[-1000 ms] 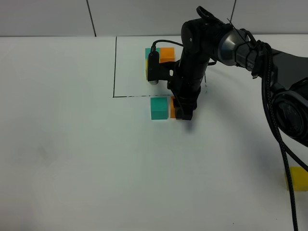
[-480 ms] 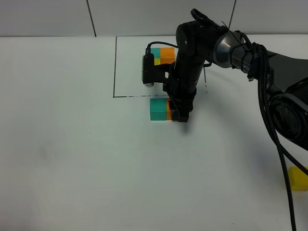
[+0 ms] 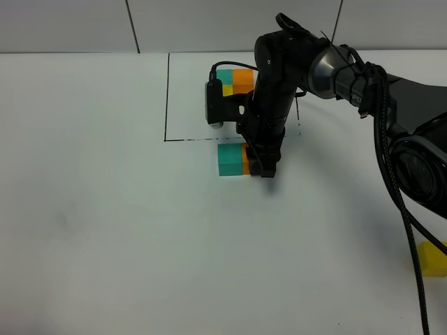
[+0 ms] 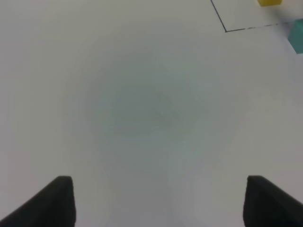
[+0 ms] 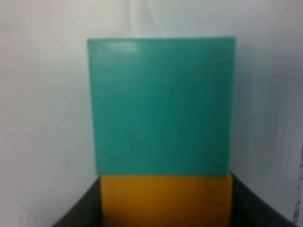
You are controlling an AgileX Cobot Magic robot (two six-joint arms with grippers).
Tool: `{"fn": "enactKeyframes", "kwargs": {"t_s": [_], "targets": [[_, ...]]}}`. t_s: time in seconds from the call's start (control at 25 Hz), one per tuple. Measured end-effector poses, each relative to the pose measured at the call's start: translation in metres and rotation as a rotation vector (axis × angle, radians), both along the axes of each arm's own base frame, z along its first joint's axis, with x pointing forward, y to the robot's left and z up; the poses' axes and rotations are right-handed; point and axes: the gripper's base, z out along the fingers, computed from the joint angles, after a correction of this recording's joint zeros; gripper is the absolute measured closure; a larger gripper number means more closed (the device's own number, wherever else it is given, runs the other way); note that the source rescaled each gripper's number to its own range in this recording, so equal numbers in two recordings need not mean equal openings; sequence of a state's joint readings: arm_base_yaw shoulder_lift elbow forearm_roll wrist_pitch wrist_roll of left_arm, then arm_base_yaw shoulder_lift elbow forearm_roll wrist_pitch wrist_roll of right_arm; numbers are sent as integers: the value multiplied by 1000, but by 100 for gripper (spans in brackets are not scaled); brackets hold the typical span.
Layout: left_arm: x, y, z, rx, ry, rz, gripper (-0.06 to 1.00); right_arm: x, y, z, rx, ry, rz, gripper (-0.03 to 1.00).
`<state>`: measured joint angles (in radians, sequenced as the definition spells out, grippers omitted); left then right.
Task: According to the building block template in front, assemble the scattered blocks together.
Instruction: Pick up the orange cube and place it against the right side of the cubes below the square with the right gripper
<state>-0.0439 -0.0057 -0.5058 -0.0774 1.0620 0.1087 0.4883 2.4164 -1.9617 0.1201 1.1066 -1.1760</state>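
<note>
Right tool [image 3: 264,165], clamped on orange block [image 3: 245,160], has slid it flush against teal block [image 3: 229,159] ahead of its tips. Left tool [image 4: 161,201] open over white tabletop [image 3: 105,230].

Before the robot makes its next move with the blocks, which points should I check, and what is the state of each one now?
1. Grip of the right gripper on the orange cube: ok, shut on it.
2. Contact between the orange cube and the teal cube: ok, no gap shows in the right wrist view.
3. Order as in the template, teal left and orange right: ok.
4. Place of the yellow cube: not ok, it lies apart at the right edge of the high view.
5. State of the left gripper: ok, open above the table, holding nothing.
</note>
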Motion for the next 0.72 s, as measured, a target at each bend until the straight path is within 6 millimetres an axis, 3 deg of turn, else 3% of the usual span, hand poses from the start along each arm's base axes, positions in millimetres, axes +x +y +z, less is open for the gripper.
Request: {"fn": "enactKeyframes", "kwargs": {"t_s": [0.52, 0.6, 0.72], "targets": [[0, 0, 0, 0, 0, 0, 22, 1, -2, 0, 13, 3, 12, 95], [0, 0, 0, 0, 0, 0, 22, 3, -4, -2, 21, 3, -4, 83], [0, 0, 0, 0, 0, 0, 22, 6, -9, -2, 25, 3, -40, 44]]}}
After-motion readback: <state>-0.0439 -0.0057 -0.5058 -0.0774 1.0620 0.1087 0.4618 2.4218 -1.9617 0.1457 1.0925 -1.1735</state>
